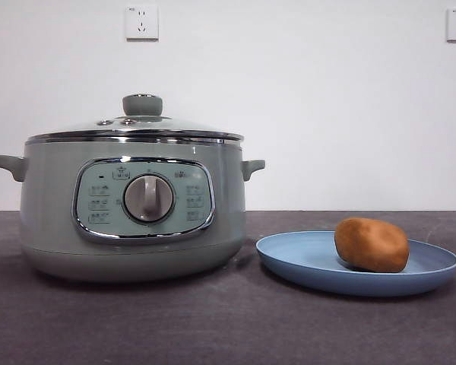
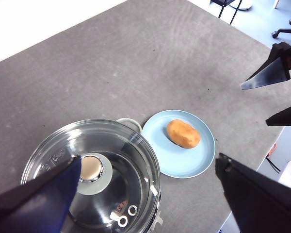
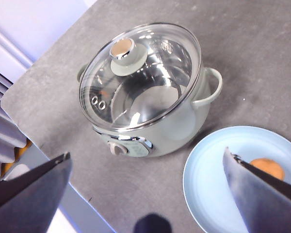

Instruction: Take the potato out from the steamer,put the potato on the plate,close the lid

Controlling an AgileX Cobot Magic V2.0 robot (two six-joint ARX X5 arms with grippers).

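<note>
A dark grey table (image 1: 228, 327) runs back to a plain white wall (image 1: 327, 114) with two sockets (image 1: 141, 22) set high on it; in the front view no arm shows at all, so the space above the things is free; both grippers hang high above the table, seen only through their own wrist cameras; the left gripper (image 2: 145, 194) has its two black jaws spread wide with nothing between them, and it hovers over the gap between pot and plate, touching neither; the right gripper (image 3: 148, 189) is likewise spread wide and empty, hanging above the plate's side of the table, and its jaw tips also show at one edge of the left wrist view; the steamer (image 1: 133, 209) stands on the left of the front view, its control panel and silver dial (image 1: 148, 198) facing the camera, side handles clear of everything; the lid (image 1: 137, 128) sits flat on the chrome rim with its pale green knob (image 1: 142, 105) upright in the middle; the plate (image 1: 304, 262) lies flat just beside the steamer on the right, apart from it by a narrow gap; the potato (image 1: 371, 244) rests on its side on the plate, toward the half away from the pot, within the low rim; bare table lies open in front of both and to the right of the plate.
</note>
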